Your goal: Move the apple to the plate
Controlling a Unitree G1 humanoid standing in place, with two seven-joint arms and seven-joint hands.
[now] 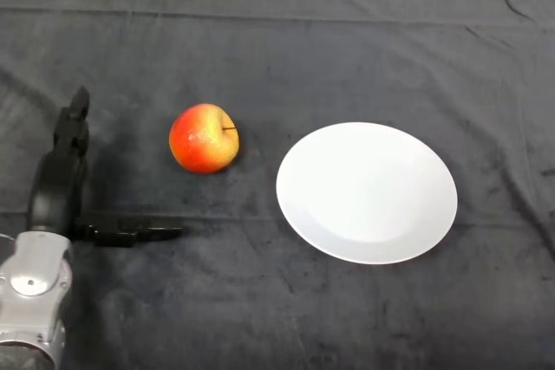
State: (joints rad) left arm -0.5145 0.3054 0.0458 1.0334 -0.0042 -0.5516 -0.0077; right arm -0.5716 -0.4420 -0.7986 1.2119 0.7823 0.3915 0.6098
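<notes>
I am looking down at the table's dark cloth, a soft, napped fabric creased into shallow folds and ridges, most plainly toward the far right corner. My left hand is coming in at the lower left, matte black and blocky at the end of a smooth silver-grey arm with a rounded metallic housing. My fingers are standing spread wide from the thumb: the fingers are reaching away from me, straight, while the thumb is stretching flat toward the right along the cloth, so the two are forming an open angle that is holding nothing.

The apple is sitting on the cloth just beyond that angle, to the right of my fingers and past the thumb's tip, apart from both. It is round and glossy, red shading to yellow on its right side, with a thin dark stem showing at the top right. The plate is lying to the right of the apple, near it but not touching: a plain white, smooth, shallow round dish, bare on its surface.
</notes>
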